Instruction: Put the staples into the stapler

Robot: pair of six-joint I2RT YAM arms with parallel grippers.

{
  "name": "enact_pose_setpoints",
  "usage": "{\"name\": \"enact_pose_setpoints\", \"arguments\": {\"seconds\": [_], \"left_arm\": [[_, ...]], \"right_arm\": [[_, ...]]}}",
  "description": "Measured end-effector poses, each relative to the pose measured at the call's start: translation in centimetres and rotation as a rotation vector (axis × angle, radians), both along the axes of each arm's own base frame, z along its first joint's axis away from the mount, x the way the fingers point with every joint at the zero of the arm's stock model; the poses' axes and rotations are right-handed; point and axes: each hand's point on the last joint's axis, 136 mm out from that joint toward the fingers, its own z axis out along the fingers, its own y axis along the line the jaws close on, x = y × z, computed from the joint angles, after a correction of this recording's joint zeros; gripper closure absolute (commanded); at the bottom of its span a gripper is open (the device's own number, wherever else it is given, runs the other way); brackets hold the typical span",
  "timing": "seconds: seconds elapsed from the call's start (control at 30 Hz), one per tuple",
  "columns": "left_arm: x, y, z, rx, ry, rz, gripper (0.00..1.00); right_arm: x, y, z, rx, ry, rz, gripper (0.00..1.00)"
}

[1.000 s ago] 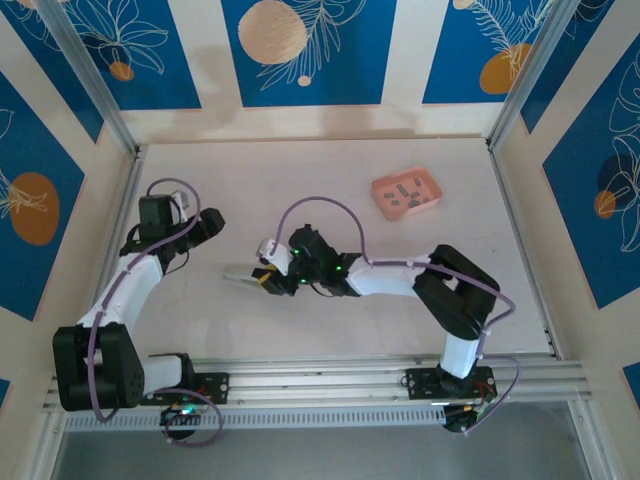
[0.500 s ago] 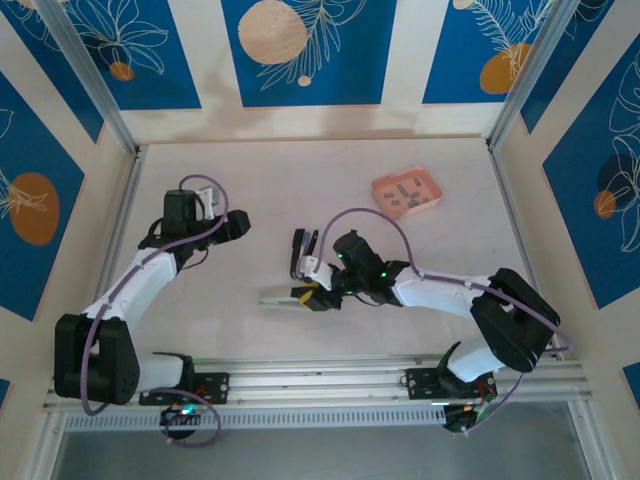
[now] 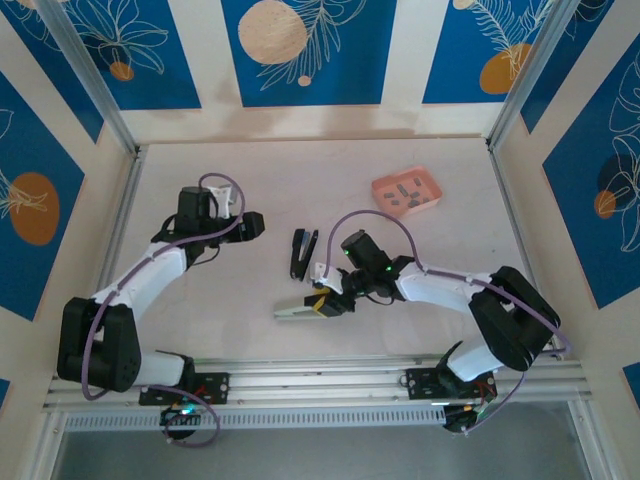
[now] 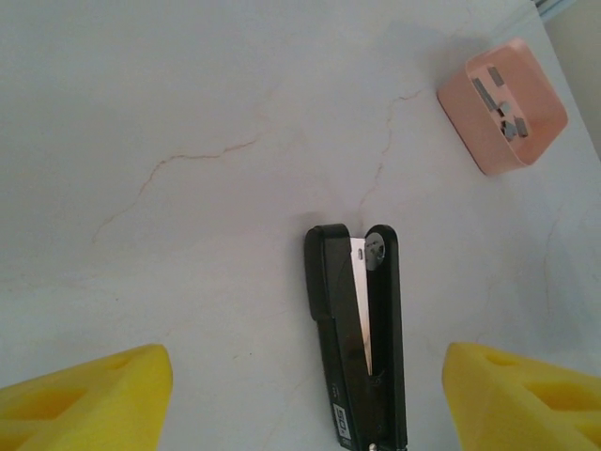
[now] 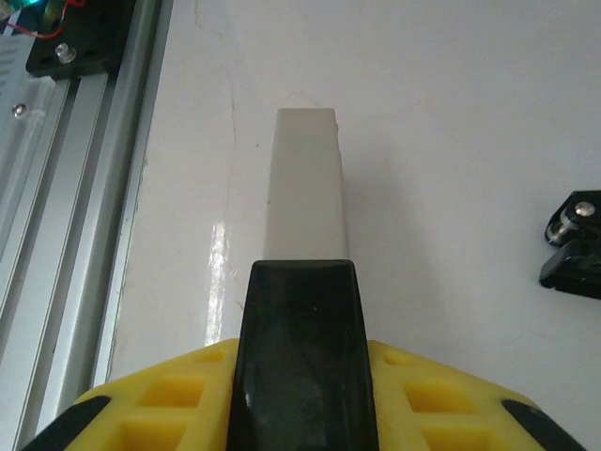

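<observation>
while the stapler (image 3: 302,253) lies flat on the pale table (image 3: 450,260) near its middle, neither gripper touches it. in the left wrist view the stapler (image 4: 357,329) shows two long black arms side by side, with a silvery rail between them.

the left gripper (image 3: 252,224) sits just to the left of the stapler, apart from it. its yellow fingertips (image 4: 89,399) stand wide apart with nothing between them, so the left gripper (image 4: 308,402) is open and holds nothing.

the right gripper (image 3: 325,303) is low over the table on the near side of the stapler. its yellow fingers (image 5: 178,395) are closed from both sides on the black near end of a pale bar (image 5: 302,193), an off-white oblong that sticks straight out ahead of the right gripper (image 5: 300,376). from above, the pale bar (image 3: 295,311) points left and lies close to the table; what it is i cannot tell. a corner of the stapler (image 5: 573,244) shows to the right of it, well clear. the aluminium rail (image 5: 75,188) at the table's near edge runs along the left of that view.

the staples (image 3: 405,195) are small dark grey strips lying loose in the salmon-pink tray (image 3: 432,186), which stands at the far right of the table, well apart from the stapler and both grippers. the left wrist view shows the tray (image 4: 488,150) with the staples (image 4: 500,103) in it.
</observation>
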Motion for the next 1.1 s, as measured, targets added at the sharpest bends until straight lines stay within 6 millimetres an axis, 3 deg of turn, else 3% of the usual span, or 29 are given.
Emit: {"name": "enact_pose_setpoints", "arguments": {"seconds": [0.23, 0.47, 0.67, 0.93, 1.1], "left_arm": [[0.0, -0.7, 0.4, -0.005, -0.021, -0.034, 0.24], [-0.1, -1.6, -0.1, -0.004, -0.019, -0.074, 0.24], [-0.7, -2.5, 0.0, 0.021, -0.046, -0.13, 0.26], [-3.4, -5.4, 2.7, 0.126, -0.194, -0.332, 0.29], [-6.2, -8.0, 3.7, 0.218, -0.33, -0.542, 0.34]], "right_arm": [[-0.1, -0.1, -0.6, -0.023, 0.005, 0.02, 0.78], [0.2, -0.1, -1.0, -0.028, 0.004, 0.025, 0.47], [0.6, 0.1, -0.4, -0.007, 0.0, 0.011, 0.42], [3.3, -2.2, 5.0, 0.185, 0.024, -0.256, 0.41], [3.6, -4.3, 5.9, 0.271, 0.104, -0.465, 0.4]]}}
